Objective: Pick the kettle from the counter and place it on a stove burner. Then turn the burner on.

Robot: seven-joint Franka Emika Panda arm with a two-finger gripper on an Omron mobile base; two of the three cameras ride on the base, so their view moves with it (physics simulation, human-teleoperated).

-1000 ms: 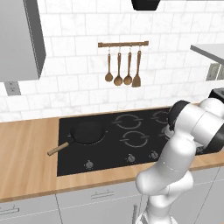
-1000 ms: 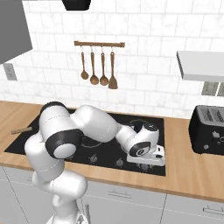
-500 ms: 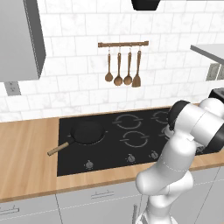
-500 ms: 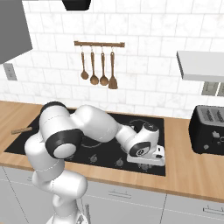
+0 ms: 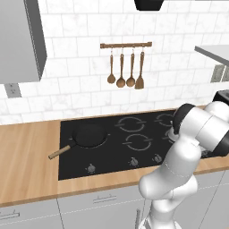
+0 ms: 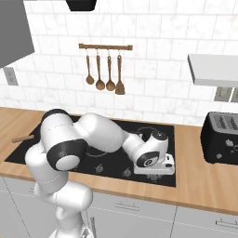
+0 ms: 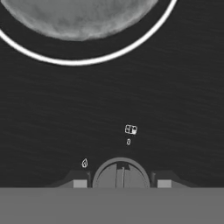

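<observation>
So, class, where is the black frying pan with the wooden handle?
In the left base view, the black frying pan sits on the cooktop's left burner, handle pointing toward the wooden counter.

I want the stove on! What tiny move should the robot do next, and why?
Probably close the tool on the round knob and twist it: its fingertips sit either side of the knob, and the kettle already rests inside the burner ring.

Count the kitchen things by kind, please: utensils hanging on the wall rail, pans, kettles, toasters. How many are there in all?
hanging utensils: 4
frying pan: 1
kettle: 1
toaster: 1
Total: 7
</observation>
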